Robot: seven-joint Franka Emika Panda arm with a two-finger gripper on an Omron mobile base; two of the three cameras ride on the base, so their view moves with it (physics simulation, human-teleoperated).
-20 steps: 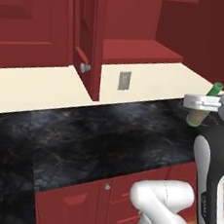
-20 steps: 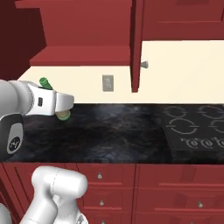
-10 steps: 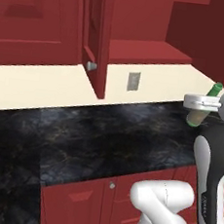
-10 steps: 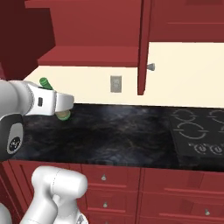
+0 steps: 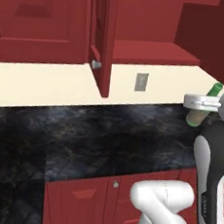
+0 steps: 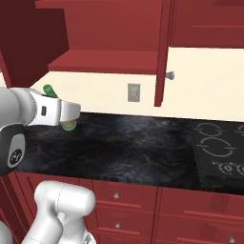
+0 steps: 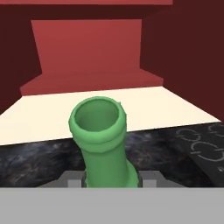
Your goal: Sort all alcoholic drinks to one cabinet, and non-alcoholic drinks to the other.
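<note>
My gripper (image 5: pixel 201 102) is shut on a slim green bottle (image 5: pixel 213 90), one of the alcoholic drinks, and holds it tilted above the right end of the black counter (image 5: pixel 96 137). From the right base view the gripper (image 6: pixel 66 113) and the bottle (image 6: pixel 48 90) hang at the left, just below the open cabinet shelf (image 6: pixel 105 63). In the hand view the bottle's open mouth and neck (image 7: pixel 101 135) rise between the two fingertips (image 7: pixel 72 177), with the red shelf (image 7: pixel 87 83) straight beyond.
The open cabinet's door (image 5: pixel 106 35) stands out edge-on with a round knob (image 5: pixel 95 63). A wall outlet (image 5: pixel 141 81) sits under the shelf (image 5: pixel 149 52). A stove top (image 6: pixel 219 147) lies at the counter's far right. Drawers (image 6: pixel 119 195) run below.
Both base views have slid so the cabinet, door and outlet now sit further right: the base has driven. The gripper keeps the bottle in the same hold.
</note>
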